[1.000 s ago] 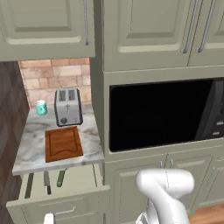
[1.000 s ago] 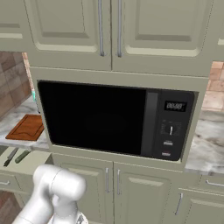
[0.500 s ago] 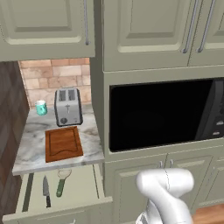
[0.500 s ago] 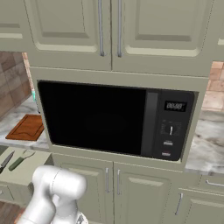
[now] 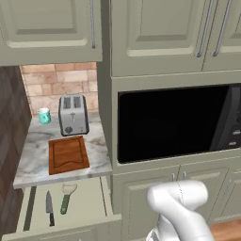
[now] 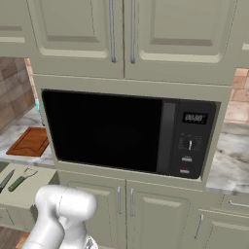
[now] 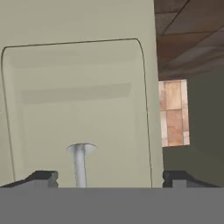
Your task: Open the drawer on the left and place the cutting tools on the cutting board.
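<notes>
Gripper (image 7: 107, 179) at the drawer (image 5: 89, 197) front, fingers spread wide either side of the silver handle (image 7: 79, 164), not touching it.

Nearest the base, the drawer stands pulled out below the counter (image 5: 33, 155), holding a knife (image 5: 49, 206) and, just beside it, a green-handled peeler (image 5: 66, 197). Above on the counter lies the cutting board (image 5: 68, 155), bare. Behind the board stands a toaster (image 5: 72, 114), with a teal cup (image 5: 44, 115) near it by the brick wall. A microwave (image 6: 131, 131) sits to the right.

reddish-brown cutting board (image 5: 68, 154), beige-lined drawer (image 5: 87, 203)
</notes>
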Robot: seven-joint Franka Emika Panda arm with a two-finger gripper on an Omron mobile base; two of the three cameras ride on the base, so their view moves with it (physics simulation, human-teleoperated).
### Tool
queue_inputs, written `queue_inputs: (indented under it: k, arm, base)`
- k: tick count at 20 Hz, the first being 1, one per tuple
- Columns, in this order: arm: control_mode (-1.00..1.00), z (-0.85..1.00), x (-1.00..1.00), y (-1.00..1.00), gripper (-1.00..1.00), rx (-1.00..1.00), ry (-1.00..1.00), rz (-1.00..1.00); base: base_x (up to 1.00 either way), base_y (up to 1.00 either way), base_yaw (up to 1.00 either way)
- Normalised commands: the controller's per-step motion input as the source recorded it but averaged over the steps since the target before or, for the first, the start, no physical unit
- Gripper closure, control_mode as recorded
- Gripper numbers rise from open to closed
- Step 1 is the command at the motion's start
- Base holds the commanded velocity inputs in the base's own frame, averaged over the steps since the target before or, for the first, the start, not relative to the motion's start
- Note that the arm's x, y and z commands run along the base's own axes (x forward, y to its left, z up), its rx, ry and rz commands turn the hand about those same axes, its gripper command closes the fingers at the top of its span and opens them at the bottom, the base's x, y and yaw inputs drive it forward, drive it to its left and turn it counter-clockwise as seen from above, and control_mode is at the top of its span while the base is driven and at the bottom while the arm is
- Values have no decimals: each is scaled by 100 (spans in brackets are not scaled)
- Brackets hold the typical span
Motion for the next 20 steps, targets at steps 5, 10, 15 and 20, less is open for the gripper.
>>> queue_inputs:
  k: [5,10,15,20]
  arm:
    - [-100,82,-53,0,-100,16,15,0]
    - [-100,100,1,0,-100,21,6,-1]
    - [-100,97,42,-2,-100,17,6,-7]
    - [-100,58,67,0,-100,11,9,-10]
  base:
    - [0,0,0]
    - [0,0,0]
    - [0,0,0]
    - [0,0,0]
